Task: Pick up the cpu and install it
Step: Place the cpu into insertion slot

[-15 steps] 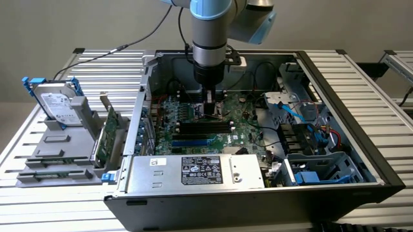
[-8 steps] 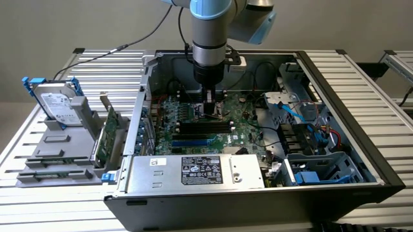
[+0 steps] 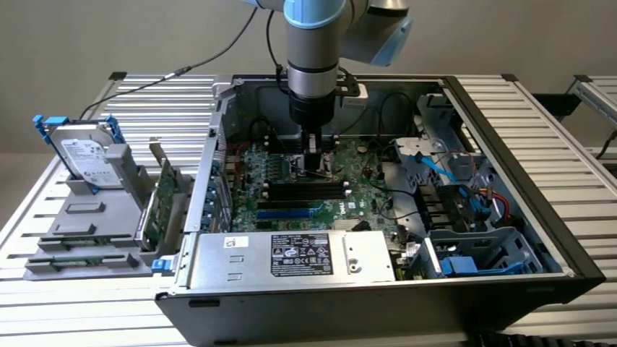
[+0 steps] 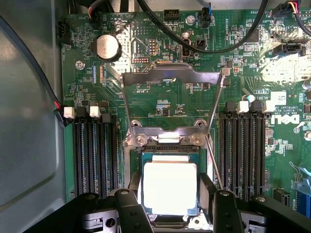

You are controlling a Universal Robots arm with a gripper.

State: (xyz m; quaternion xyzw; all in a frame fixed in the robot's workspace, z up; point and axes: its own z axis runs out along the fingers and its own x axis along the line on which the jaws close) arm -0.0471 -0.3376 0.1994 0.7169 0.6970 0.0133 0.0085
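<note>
The cpu [image 4: 170, 187], a small square chip with a bright silvery top and a thin green rim, sits level right over the black-and-metal socket [image 4: 167, 140] on the green motherboard. My gripper [image 4: 170, 194] has its two black fingers [image 4: 132, 187] pressed against opposite sides of the chip, shut on it. The socket's metal load plate [image 4: 172, 77] is swung up and open behind it. In the exterior view my gripper [image 3: 316, 163] reaches straight down, deep inside the open computer case [image 3: 217, 144], just above the board.
Black memory slots [image 4: 95, 150] flank the socket on both sides. Black cables [image 4: 214, 43] cross the board beyond the load plate. A power supply [image 3: 289, 256] fills the case's near side. A hard drive [image 3: 87, 155] with blue brackets stands in a grey holder at the exterior view's left.
</note>
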